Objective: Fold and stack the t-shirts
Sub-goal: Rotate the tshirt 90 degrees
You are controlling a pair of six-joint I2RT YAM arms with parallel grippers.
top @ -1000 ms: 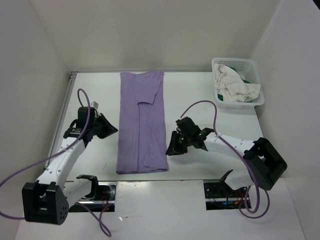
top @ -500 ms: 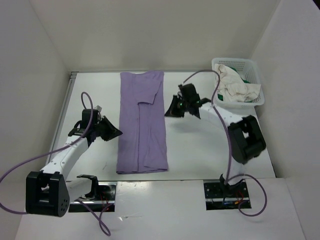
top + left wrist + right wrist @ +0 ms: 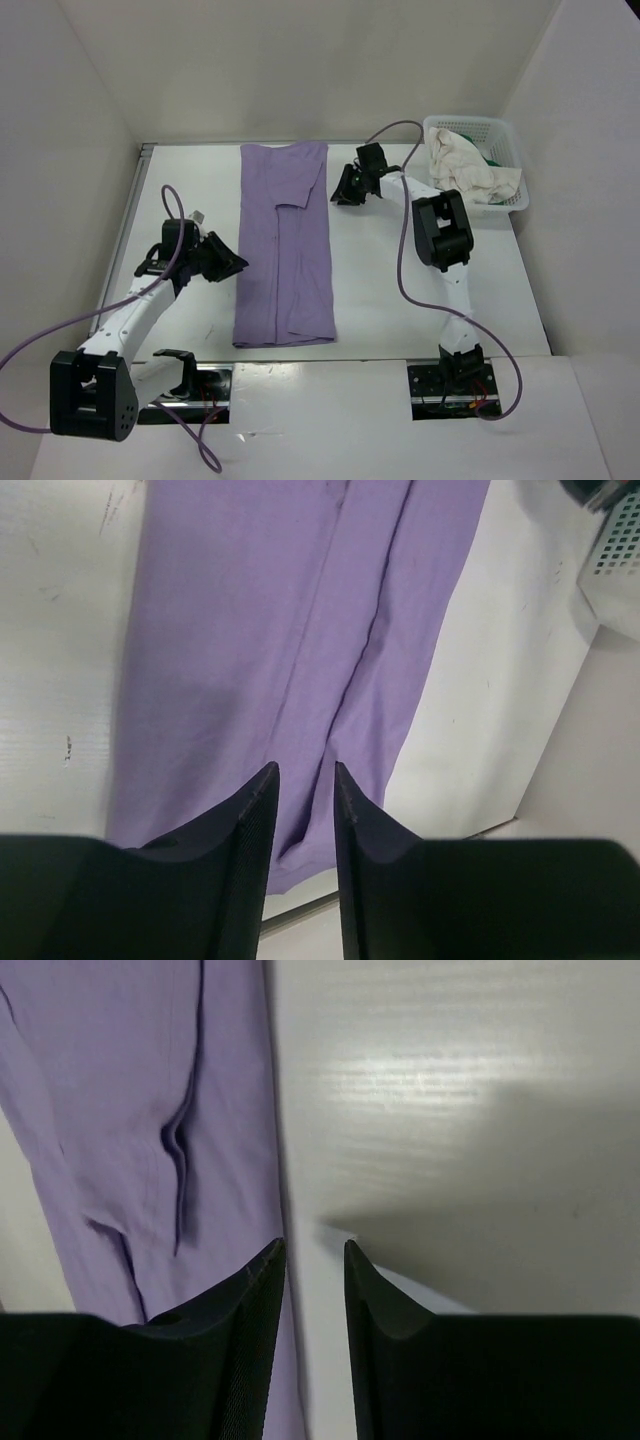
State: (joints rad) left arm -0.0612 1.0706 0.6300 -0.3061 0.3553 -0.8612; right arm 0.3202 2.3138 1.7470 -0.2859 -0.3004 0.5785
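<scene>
Left gripper, jaws a little apart, empty, just left of lavender t-shirt, mid-length. Right gripper, jaws likewise parted and empty, at the shirt's far right edge.

Shirt folded lengthwise into a long narrow strip, flat on table, sleeve tucked in at the far end. Cream t-shirt and green t-shirt bunched in basket.

Since a second ago: right arm swung from the shirt's near half up to its far end; lavender shirt unmoved.

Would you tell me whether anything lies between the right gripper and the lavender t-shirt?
Nothing visible does. The right gripper sits at the far right edge of the lavender t-shirt, only bare table around it; the basket stands farther right, clear of the path.
</scene>
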